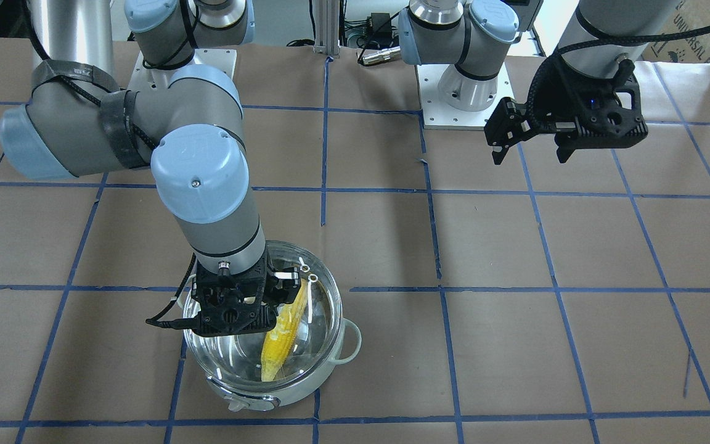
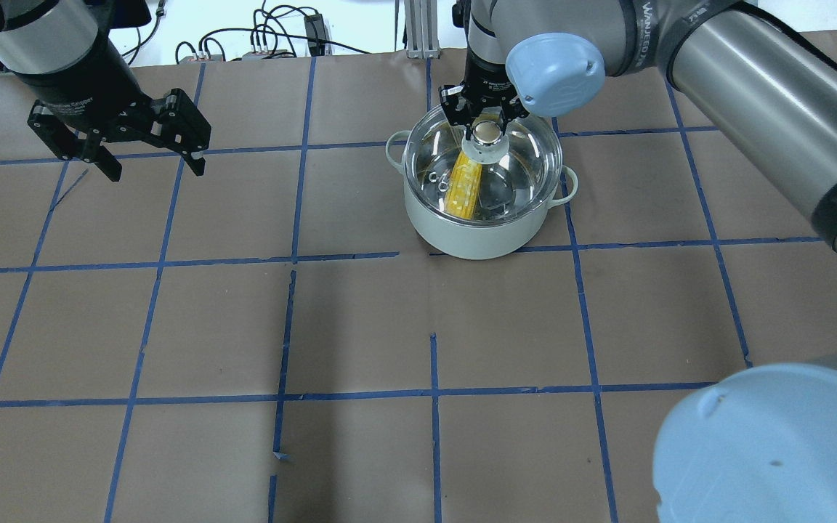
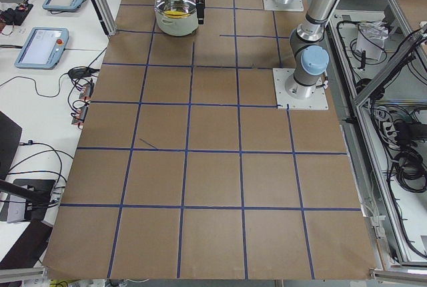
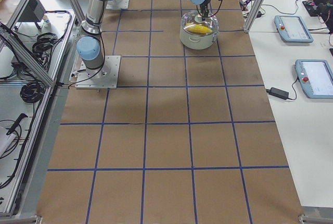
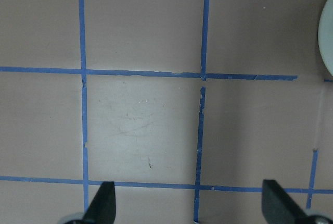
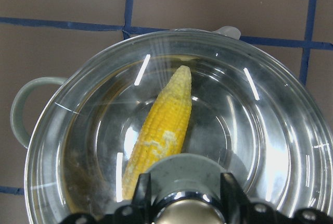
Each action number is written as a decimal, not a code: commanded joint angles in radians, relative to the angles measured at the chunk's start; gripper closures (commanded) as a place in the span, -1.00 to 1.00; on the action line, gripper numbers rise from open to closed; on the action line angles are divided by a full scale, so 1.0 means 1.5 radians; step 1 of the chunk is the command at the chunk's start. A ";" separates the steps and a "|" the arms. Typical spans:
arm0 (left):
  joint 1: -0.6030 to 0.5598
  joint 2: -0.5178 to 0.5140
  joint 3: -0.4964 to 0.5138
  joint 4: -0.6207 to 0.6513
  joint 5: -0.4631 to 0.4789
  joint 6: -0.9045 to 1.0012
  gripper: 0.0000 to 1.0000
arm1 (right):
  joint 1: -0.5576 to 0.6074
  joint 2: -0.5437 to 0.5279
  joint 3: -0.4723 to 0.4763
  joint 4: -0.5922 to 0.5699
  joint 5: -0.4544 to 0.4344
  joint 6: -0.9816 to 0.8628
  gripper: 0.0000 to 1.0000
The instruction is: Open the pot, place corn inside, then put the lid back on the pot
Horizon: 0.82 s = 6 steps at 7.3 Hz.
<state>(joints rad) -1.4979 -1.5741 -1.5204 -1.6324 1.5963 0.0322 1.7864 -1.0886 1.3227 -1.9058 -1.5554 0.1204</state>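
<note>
Now the right gripper (image 2: pixel 486 125) is clamped on the knob (image 2: pixel 487 134) of the lid (image 2: pixel 524 163), one finger on each side. The lid appears seated on the rim of the pot (image 2: pixel 462 232). Under the glass, the corn (image 6: pixel 161 130) lies in the pot, just below the gripper. Well apart, the left gripper (image 2: pixel 155 171) hangs over the table (image 2: pixel 389 327), its fingers wide apart and holding nothing.

Corn (image 1: pixel 281 339) inside pot (image 1: pixel 296 396), lid (image 1: pixel 325 311) atop
</note>
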 commanded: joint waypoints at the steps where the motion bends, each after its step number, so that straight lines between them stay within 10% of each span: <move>1: -0.003 0.003 -0.005 0.000 0.000 0.001 -1.00 | 0.000 -0.001 0.000 0.000 -0.007 0.002 0.34; 6: -0.003 0.003 -0.006 0.003 0.000 0.001 -1.00 | 0.015 -0.002 0.000 0.001 -0.008 0.007 0.35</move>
<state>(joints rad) -1.5012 -1.5693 -1.5293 -1.6288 1.5965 0.0327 1.8007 -1.0921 1.3223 -1.9033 -1.5676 0.1300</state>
